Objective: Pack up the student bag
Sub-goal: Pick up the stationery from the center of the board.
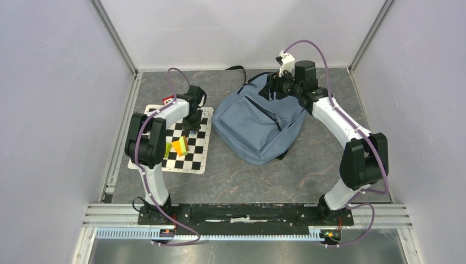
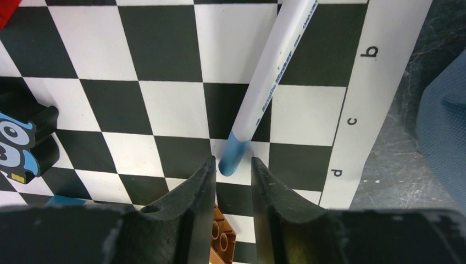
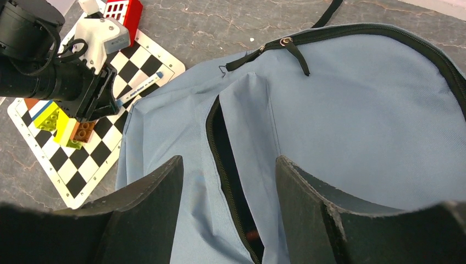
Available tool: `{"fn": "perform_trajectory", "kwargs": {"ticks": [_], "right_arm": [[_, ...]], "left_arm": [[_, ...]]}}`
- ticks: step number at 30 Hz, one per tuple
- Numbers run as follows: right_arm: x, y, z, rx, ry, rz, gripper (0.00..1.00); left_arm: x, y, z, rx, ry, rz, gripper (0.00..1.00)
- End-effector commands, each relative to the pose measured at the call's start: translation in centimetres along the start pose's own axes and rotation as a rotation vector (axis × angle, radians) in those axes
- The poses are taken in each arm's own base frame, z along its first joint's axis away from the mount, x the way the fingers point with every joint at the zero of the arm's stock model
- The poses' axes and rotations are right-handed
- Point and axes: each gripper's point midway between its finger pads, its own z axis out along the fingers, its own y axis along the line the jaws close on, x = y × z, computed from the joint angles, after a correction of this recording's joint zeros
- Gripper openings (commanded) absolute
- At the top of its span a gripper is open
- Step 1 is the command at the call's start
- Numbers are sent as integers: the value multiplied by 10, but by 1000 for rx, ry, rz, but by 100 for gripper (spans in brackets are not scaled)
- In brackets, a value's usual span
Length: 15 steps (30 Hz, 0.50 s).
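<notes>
Two claws are working over the grey worktop (image 1: 231,176). Nearest, coloured bricks (image 1: 178,146) are lying on the chessboard mat (image 2: 384,82), and the left claw (image 2: 232,165) is standing narrow at the blue-capped end of a white marker (image 2: 275,71); I cannot tell whether it is pinching the cap or only bracketing it. Further in, the student bag (image 1: 258,129) is lying flat on its back mid-worktop, just beside the mat. It is looking slumped and limp, so it is probably light, with cloth that will sag and slide rather than stay open by itself. The firm lip along the zipper or the black top strap (image 1: 236,68) is looking like the best hold. Its front pocket (image 3: 217,126) is gaping in a dark slit, with only a dim reddish speck showing inside, too faint to name. Farthest, the right claw (image 3: 228,162) is hovering wide and empty, straddling that slit.
</notes>
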Motion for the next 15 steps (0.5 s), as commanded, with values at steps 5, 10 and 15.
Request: {"fn": "perform_trajectory", "kwargs": {"ticks": [5, 10, 15], "right_arm": [[-11, 2, -10, 6, -34, -19, 66], [-12, 2, -10, 7, -34, -18, 66], [-13, 1, -11, 10, -35, -22, 66]], "left_arm": [[-22, -3, -4, 31, -40, -18, 27], [-19, -5, 1, 44, -17, -26, 27], [-12, -10, 6, 63, 24, -39, 28]]}}
